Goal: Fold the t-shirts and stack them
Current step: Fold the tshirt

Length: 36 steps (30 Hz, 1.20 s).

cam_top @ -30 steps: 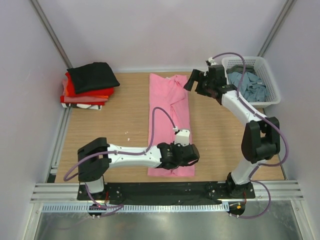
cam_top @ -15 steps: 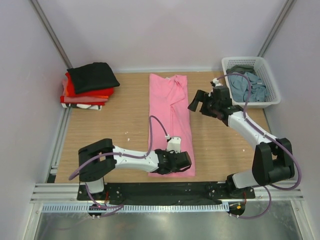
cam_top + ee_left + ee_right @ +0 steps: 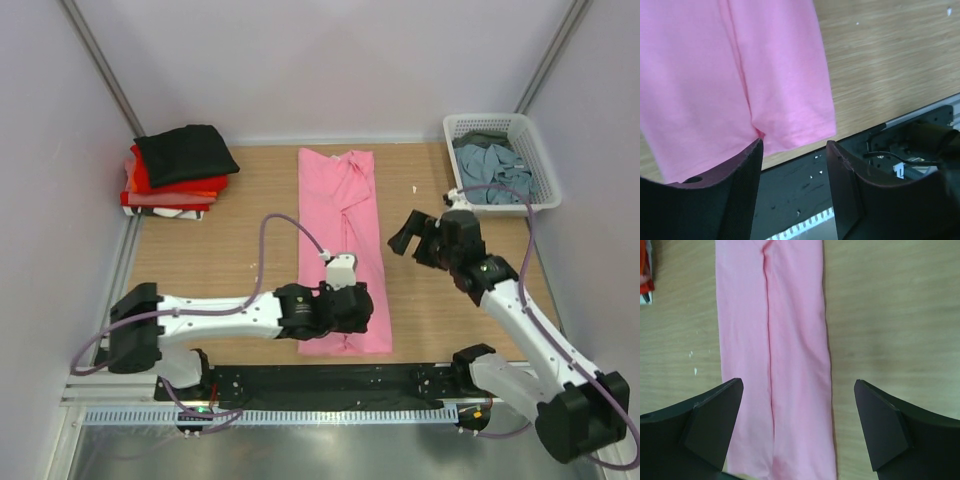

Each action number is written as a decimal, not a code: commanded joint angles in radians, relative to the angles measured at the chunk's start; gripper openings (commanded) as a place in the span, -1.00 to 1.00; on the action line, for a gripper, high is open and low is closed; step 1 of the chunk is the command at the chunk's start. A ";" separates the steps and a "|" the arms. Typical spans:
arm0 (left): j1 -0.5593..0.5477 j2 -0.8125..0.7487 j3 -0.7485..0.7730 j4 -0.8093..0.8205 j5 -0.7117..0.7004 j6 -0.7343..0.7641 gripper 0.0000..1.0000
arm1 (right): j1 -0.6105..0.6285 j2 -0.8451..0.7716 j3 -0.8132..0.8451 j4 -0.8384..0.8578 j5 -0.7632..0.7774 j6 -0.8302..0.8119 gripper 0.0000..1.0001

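Note:
The bright pink t-shirt [image 3: 340, 215] lies folded into a long narrow strip down the middle of the table. My left gripper [image 3: 345, 318] hovers over its near hem, open and empty. In the left wrist view the hem [image 3: 740, 75] lies just beyond the open gripper [image 3: 792, 190]. My right gripper [image 3: 403, 236] is open and empty above the table, just right of the strip. In the right wrist view the strip [image 3: 775, 340] runs between the wide-apart fingers [image 3: 705, 425]. A stack of folded shirts [image 3: 180, 170], black on top of red and orange, sits far left.
A white lattice basket [image 3: 538, 155] at the far right holds grey-blue and dark olive shirts [image 3: 490, 160]. The black base plate [image 3: 805, 200] runs along the table's near edge below the hem. Grey walls close in both sides.
My right gripper has drawn back from beside the basket to the near middle, right of the pink strip. My left gripper has shifted slightly left over the near hem. The shirt has not moved.

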 commanded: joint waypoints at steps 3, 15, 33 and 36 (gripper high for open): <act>0.000 -0.202 -0.056 -0.222 -0.124 -0.063 0.18 | 0.189 -0.175 -0.221 -0.087 0.031 0.266 0.99; 0.023 -0.561 -0.458 -0.221 -0.140 -0.249 0.22 | 0.748 -0.360 -0.401 -0.341 0.368 0.659 0.78; 0.032 -0.426 -0.581 0.042 -0.061 -0.234 0.28 | 0.949 -0.211 -0.444 -0.271 0.448 0.808 0.20; 0.032 -0.401 -0.588 0.056 -0.041 -0.240 0.26 | 0.949 -0.204 -0.449 -0.257 0.447 0.807 0.08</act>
